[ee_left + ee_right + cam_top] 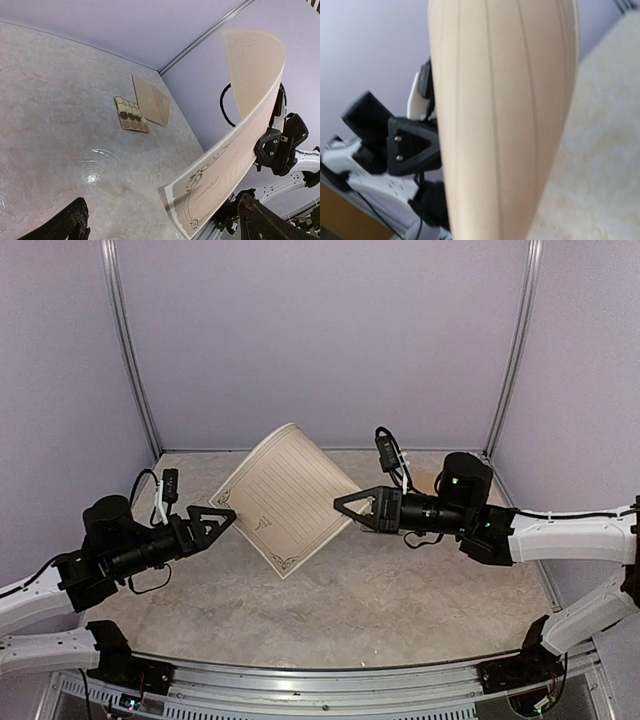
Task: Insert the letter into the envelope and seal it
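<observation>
- The letter [285,495] was held clear of the table [400,600], over its middle. It was tilted onto one corner, with the ruled face turned to the top camera and the sheet bowed into a curve.
- The right gripper [348,506] was seen pinched onto the letter's right corner.
- The left gripper [226,519] was spread wide with nothing clamped. The letter's lower left edge was seen between its fingers; contact could not be told.
- The envelope [152,102] and the sticker card [131,114] were laid flat near the table's far right corner, the card just beside the envelope.
- The sheet was judged light, thin, floppy and easily creased. A corner or edge pinch was judged best, with the opposite corner supported against sagging.
</observation>
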Controlling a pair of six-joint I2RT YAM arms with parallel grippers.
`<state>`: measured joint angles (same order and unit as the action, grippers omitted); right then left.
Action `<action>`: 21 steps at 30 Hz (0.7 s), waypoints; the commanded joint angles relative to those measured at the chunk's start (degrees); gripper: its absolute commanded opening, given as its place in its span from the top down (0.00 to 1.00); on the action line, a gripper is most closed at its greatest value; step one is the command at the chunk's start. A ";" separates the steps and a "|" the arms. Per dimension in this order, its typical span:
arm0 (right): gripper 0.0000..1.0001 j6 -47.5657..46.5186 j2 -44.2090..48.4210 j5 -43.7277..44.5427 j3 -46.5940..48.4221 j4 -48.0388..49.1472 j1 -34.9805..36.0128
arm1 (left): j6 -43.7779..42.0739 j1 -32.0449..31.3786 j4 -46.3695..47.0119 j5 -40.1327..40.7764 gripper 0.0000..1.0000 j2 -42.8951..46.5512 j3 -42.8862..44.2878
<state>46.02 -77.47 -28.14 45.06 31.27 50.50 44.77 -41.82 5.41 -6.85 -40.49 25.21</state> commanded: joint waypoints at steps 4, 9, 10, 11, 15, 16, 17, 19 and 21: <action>0.92 0.62 5.19 1.62 -2.03 7.49 0.06 | 0.26 -2.17 15.38 -7.81 0.01 -1.68 0.55; 0.91 2.83 6.36 -0.11 -3.51 12.21 -0.01 | -1.81 -7.37 18.36 -6.54 0.01 -7.18 4.66; 0.91 3.00 6.37 -0.19 -3.49 12.39 0.03 | -2.01 -8.23 19.84 -6.70 0.01 -8.21 5.21; 0.91 3.10 6.38 -0.23 -3.61 12.63 0.10 | -2.17 -8.99 21.21 -7.05 0.04 -9.85 5.79; 0.91 3.62 6.73 0.40 -4.71 13.84 0.15 | -2.16 -10.43 25.22 -7.81 0.42 -13.98 7.10; 0.91 3.68 7.11 1.06 -5.18 13.98 0.14 | -1.89 -10.59 26.13 -7.78 0.54 -14.43 6.81; 0.91 3.83 7.54 1.93 -5.75 13.99 0.08 | -1.67 -10.68 26.82 -7.82 0.63 -14.64 6.40; 0.90 3.78 8.23 3.09 -6.56 13.64 -0.01 | -1.51 -10.71 26.80 -7.82 0.78 -14.74 6.02; 0.90 3.56 8.47 3.31 -6.65 13.06 0.05 | -1.66 -10.73 25.94 -8.09 0.89 -14.71 5.92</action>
<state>49.28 -70.89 -26.48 39.27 42.83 50.50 43.51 -52.18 28.42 -14.00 -55.24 30.70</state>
